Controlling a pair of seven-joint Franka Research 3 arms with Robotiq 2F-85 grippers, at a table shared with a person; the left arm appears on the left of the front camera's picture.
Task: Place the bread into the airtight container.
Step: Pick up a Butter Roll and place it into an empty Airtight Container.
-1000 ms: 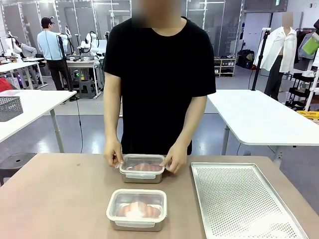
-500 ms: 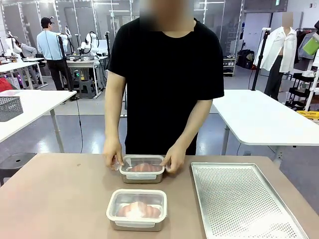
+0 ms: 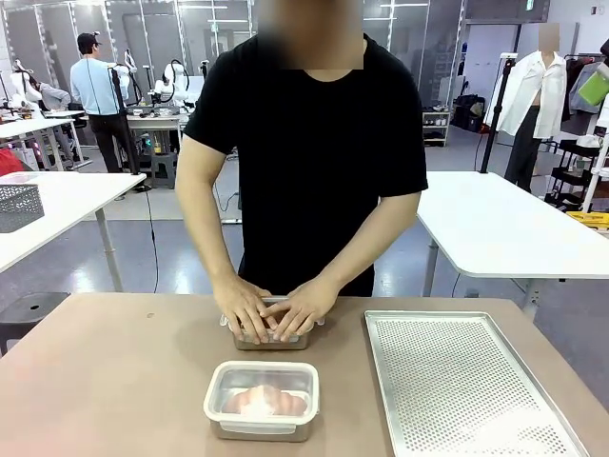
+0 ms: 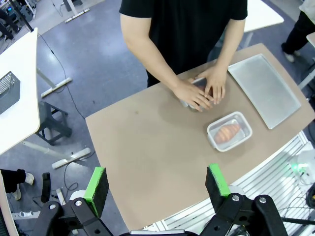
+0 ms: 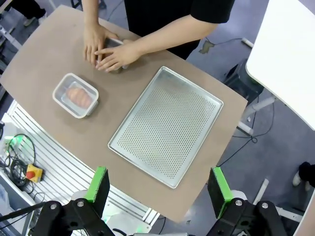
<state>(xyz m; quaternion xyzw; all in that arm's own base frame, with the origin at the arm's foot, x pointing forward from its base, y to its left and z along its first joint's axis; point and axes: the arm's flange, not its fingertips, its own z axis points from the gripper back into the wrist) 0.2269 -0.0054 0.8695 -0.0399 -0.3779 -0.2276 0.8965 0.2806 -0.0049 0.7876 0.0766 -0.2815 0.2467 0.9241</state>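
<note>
The left pincer (image 4: 157,184) is hanging high above the table (image 4: 147,162) with its jaws spread wide and nothing between the green pads (image 4: 97,183). Far ahead of it and a little toward its right pad, the near container (image 4: 229,131) is sitting shut, its clear lid on and the bread (image 4: 226,132) lying inside. Just beyond that, the person is pressing both hands (image 4: 201,92) flat on the lid of the far container (image 3: 270,337), which is mostly hidden under the fingers. The tray (image 4: 263,89) is lying farther off toward the right pad's side, well apart from both containers.

The right pincer (image 5: 160,189) is also hanging high over the table, released, its pads (image 5: 219,190) standing wide apart and gripping nothing. The perforated tray (image 5: 166,127) is lying straight ahead of it, bare. The near container (image 5: 75,95) with its bread (image 5: 78,97) is resting off toward the left pad's side, beside the tray, and the person's hands (image 5: 107,49) are covering the far container beyond it.

From the front, the near container (image 3: 262,401) is sitting closer to the robot, with the hands (image 3: 276,309) just behind it.
</note>
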